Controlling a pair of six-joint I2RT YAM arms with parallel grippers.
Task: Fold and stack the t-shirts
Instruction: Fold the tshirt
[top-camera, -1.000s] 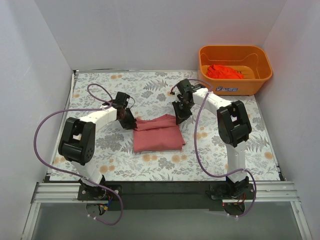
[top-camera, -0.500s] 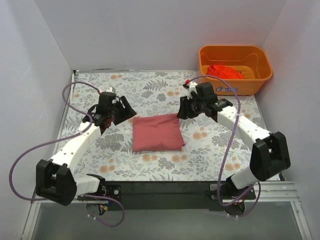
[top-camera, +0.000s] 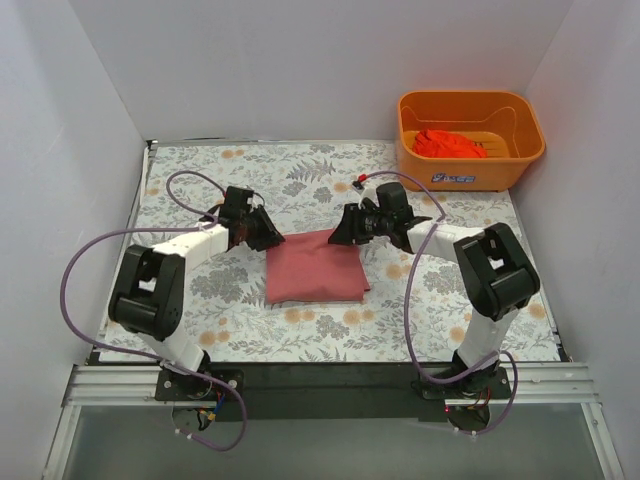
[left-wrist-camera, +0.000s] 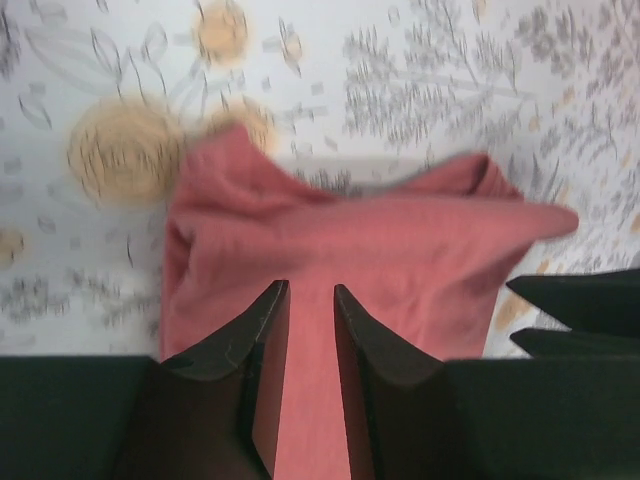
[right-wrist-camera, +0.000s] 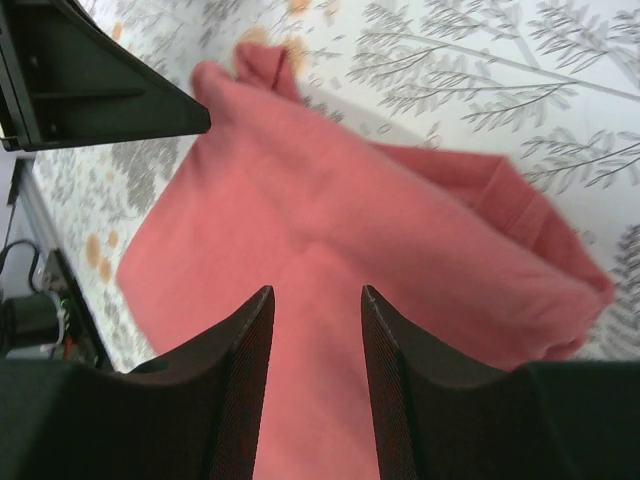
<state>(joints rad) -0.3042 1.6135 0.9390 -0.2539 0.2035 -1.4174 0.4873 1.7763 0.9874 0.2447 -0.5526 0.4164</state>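
Note:
The dusty pink-red t-shirt (top-camera: 315, 268) lies folded into a rectangle in the middle of the table. My left gripper (top-camera: 268, 237) hovers at its far left corner, jaws a little apart and empty, with the shirt (left-wrist-camera: 350, 235) under the left gripper (left-wrist-camera: 310, 287). My right gripper (top-camera: 347, 232) is at the far right corner, jaws open and empty over the cloth (right-wrist-camera: 350, 215), seen in the right gripper's own view (right-wrist-camera: 317, 290). The orange-red t-shirt (top-camera: 449, 143) lies crumpled in the orange basket (top-camera: 470, 178).
The basket stands at the back right corner of the flowered tablecloth (top-camera: 200, 180). White walls enclose the table on three sides. Purple cables loop off both arms. The other gripper's black body shows at the edge of each wrist view.
A second ago both grippers were at the shirt's far edge with a raised fold. They pulled away and the shirt lay flat. Now both are back over its far corners.

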